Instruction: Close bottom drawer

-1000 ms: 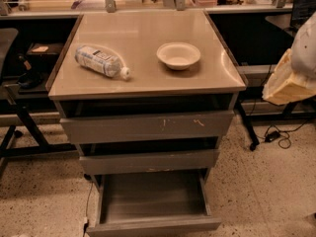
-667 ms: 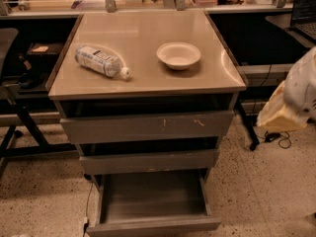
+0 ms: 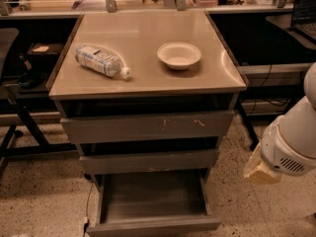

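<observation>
You saw only part of the robot, at the right edge of the view. The arm (image 3: 298,127) was glossy white, built of smooth rounded segments. A thin dark seam ran between the upper segment and the bulbous lower housing (image 3: 286,147). That housing carried a small patch of dark slots (image 3: 292,166), likely a vent grille, though the view was too soft to be sure. The gripper (image 3: 260,170) sat just below the housing, low on the right. It read as a pale cream-yellow blocky piece, duller than the white shell.
</observation>
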Robot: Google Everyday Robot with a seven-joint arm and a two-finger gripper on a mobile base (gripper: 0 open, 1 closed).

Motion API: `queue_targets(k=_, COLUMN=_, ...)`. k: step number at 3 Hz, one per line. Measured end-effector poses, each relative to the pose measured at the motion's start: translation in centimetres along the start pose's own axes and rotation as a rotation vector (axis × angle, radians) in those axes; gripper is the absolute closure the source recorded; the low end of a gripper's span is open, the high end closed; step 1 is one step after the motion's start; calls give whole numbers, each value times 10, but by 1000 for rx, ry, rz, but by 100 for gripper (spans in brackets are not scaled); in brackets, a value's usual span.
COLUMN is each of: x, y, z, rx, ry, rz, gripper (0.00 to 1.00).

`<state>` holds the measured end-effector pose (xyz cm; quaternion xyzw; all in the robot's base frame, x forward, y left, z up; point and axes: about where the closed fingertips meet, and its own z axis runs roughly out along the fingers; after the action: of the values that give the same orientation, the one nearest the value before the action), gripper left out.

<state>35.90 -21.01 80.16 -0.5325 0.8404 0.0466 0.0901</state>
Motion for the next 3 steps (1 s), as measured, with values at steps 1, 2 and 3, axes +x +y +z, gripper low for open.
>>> queue_targets(k=1, x=0, y=0, z=0, rx=0, ry=0, rz=0, gripper=100)
queue_targets(k=2, x=7, y=8, z=25, rx=-64, ry=-10, rz=18, gripper=100)
queue_targets(k=3, x=15, y=28, z=84, rx=-152, ry=18, rz=45, gripper=100)
